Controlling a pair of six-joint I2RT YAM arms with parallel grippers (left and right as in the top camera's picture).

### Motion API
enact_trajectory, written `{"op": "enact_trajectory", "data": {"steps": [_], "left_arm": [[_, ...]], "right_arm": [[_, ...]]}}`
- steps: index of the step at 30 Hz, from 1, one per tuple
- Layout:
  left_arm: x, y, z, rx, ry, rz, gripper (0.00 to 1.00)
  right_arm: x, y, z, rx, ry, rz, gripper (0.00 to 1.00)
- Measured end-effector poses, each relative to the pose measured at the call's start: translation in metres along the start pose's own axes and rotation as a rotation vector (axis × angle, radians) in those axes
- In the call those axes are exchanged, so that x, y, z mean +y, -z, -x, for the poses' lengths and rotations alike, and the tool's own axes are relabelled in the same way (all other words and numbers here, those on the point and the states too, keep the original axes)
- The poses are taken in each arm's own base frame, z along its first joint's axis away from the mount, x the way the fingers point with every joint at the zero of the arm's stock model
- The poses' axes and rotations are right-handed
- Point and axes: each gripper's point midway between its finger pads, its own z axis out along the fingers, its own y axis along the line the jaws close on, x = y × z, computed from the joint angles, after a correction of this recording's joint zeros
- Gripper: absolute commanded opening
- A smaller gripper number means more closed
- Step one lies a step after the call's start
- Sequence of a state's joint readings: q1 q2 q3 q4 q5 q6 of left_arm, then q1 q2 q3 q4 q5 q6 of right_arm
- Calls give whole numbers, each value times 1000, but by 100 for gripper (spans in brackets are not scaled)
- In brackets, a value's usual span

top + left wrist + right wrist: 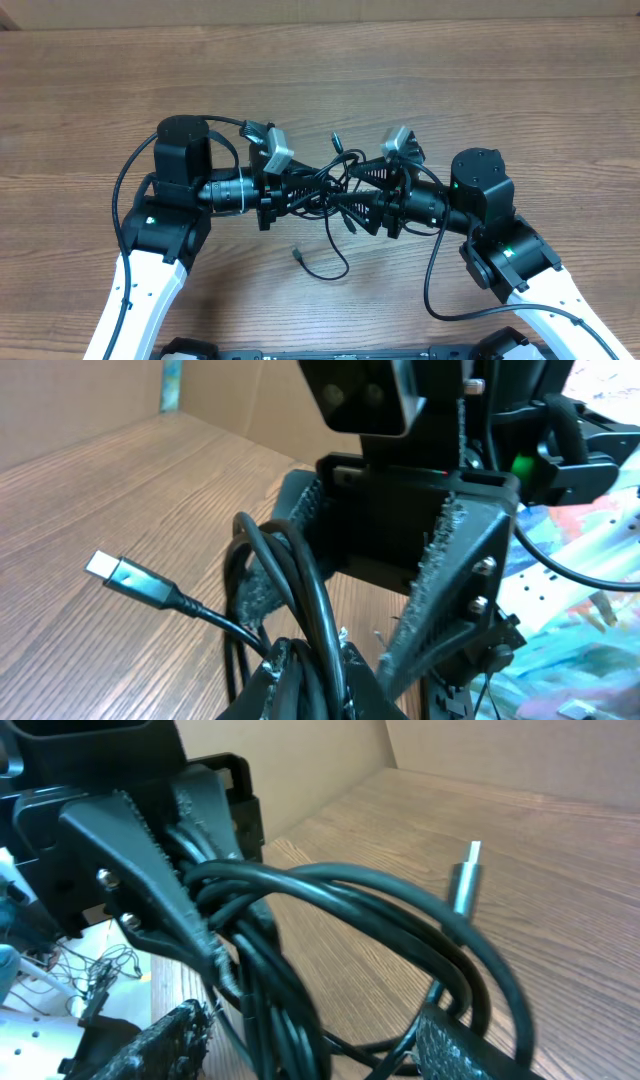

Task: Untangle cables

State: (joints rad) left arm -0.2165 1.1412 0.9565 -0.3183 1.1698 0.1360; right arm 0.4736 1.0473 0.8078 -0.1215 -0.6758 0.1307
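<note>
The thin black cables (326, 184) form a tangled bundle between my two grippers above the table. My left gripper (300, 193) is shut on the bundle; in the left wrist view (305, 665) the cords (300, 590) are pinched between its fingers, and a silvery plug (115, 573) sticks out to the left. My right gripper (348, 195) is partly open, with loops of the cables (330, 890) passing between its fingers (320, 1040). One plug (465, 880) points up. One cord end (297, 253) trails onto the table.
The wooden table (500, 90) lies under both arms. A cardboard wall (300, 12) stands along its far edge. The arms' own thick black cables (432, 285) loop beside each arm.
</note>
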Motion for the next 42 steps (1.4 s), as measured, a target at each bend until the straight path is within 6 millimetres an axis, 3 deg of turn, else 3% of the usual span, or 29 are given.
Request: {"op": "enact_trajectory", "data": {"steps": [13, 23, 35, 39, 42], "left_arm": [[-9, 1, 0, -7, -80, -59, 4], [-8, 0, -1, -4, -79, -49, 4], [4, 3, -2, 3, -54, 13, 4], [9, 7, -2, -2, -46, 32, 4], [11, 10, -2, -3, -38, 42, 4]], "right_arm": [[3, 0, 3, -11, 12, 12, 65], [14, 0, 0, 4, 16, 78, 34], [14, 0, -2, 12, 9, 75, 17], [12, 0, -2, 11, 6, 69, 4], [11, 1, -1, 10, 4, 63, 4]]}}
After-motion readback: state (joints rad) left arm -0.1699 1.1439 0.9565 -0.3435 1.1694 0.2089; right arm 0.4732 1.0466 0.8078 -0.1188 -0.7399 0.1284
